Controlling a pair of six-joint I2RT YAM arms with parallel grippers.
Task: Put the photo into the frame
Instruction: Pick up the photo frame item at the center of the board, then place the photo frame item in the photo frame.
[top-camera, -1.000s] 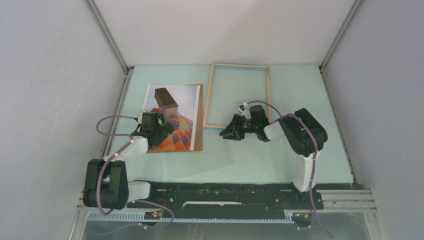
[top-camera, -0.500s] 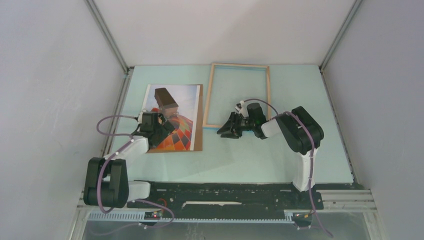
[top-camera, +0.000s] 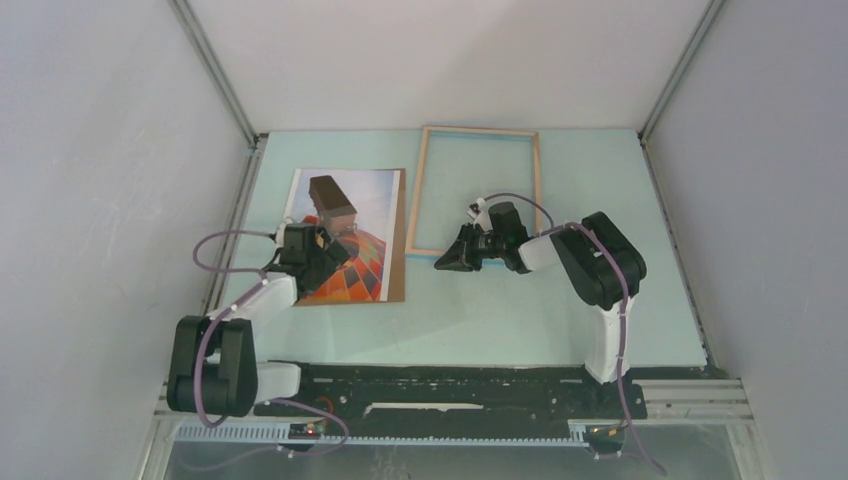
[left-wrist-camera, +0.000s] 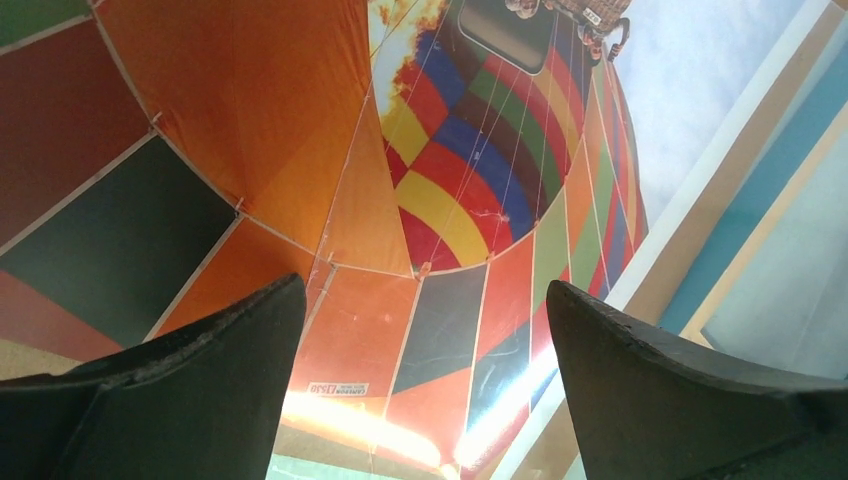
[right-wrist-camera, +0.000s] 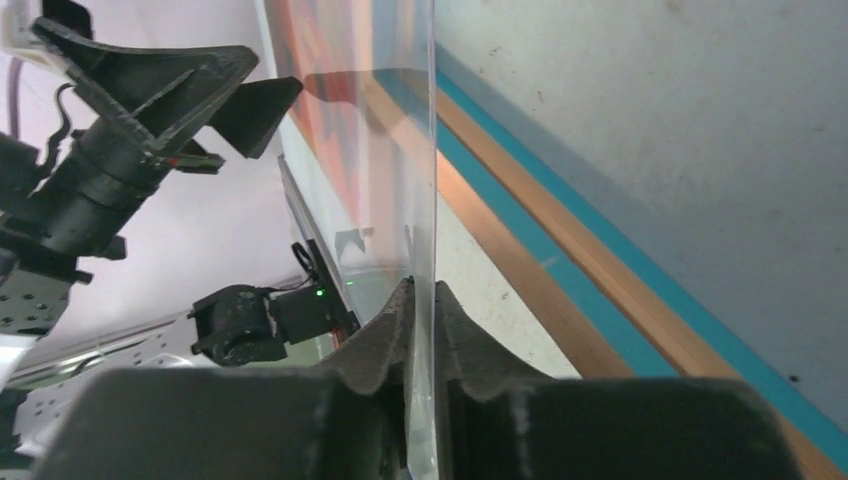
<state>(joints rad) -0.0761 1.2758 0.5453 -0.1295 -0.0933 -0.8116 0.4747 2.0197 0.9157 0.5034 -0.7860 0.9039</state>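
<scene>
The photo (top-camera: 350, 225) lies face up on the left, its balloon print filling the left wrist view (left-wrist-camera: 440, 170). My left gripper (top-camera: 330, 256) hovers just above its near part (left-wrist-camera: 425, 295), jaws wide open and empty. The frame (top-camera: 412, 205) lies flat at the back middle, light wood side up, with blue edges (right-wrist-camera: 560, 255); its edge also shows in the left wrist view (left-wrist-camera: 770, 195). My right gripper (top-camera: 445, 262) sits at the frame's near left corner, shut (right-wrist-camera: 422, 300) on a thin clear sheet (right-wrist-camera: 424, 180) held edge-on.
A brown backing board (top-camera: 398, 240) lies under the photo, showing along its right and near edges. Grey walls close in the pale green table (top-camera: 560, 310) on three sides. The black rail of the arm bases (top-camera: 450, 385) runs along the near edge.
My right gripper has shifted slightly left and back toward the frame's near left corner, and has closed on the clear sheet. The left arm, photo and frame have not moved.
</scene>
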